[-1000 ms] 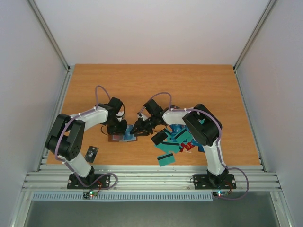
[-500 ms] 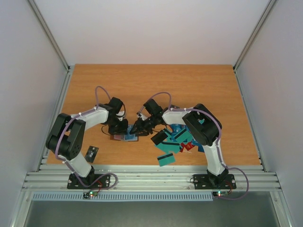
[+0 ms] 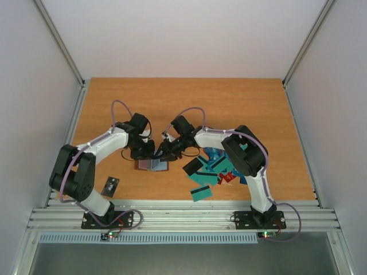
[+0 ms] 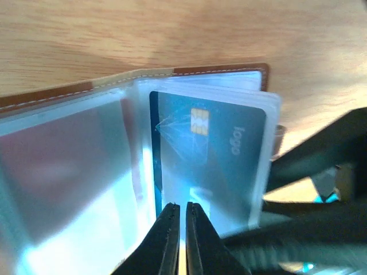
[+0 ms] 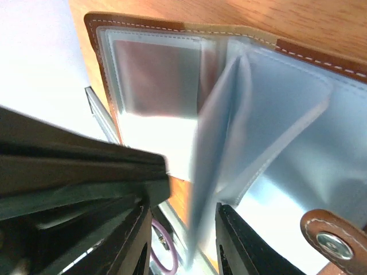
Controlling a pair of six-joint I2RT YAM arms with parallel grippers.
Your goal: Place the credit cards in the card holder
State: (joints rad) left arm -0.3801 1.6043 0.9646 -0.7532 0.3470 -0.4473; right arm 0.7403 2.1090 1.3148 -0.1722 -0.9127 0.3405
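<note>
The brown card holder (image 3: pixel 150 165) lies open on the table between my two grippers. In the left wrist view a teal credit card (image 4: pixel 221 143) with a gold chip sits inside one of the holder's clear sleeves, under the brown stitched edge (image 4: pixel 221 70). My left gripper (image 4: pixel 178 206) is shut just in front of that card, with nothing between its fingers. My right gripper (image 5: pixel 180 229) is open, and a clear sleeve leaf (image 5: pixel 209 160) stands upright in the gap without touching either finger. The other credit cards (image 3: pixel 211 172) lie in a loose pile on the right.
A single black card (image 3: pixel 110 185) lies near the front left edge. The holder's snap tab (image 5: pixel 330 240) shows at the lower right of the right wrist view. Both grippers (image 3: pixel 150 153) (image 3: pixel 162 153) crowd close over the holder.
The left arm has stretched out and its gripper has shifted slightly away from me. The right gripper has moved a little to the left. The blue card at the holder shows less from above.
</note>
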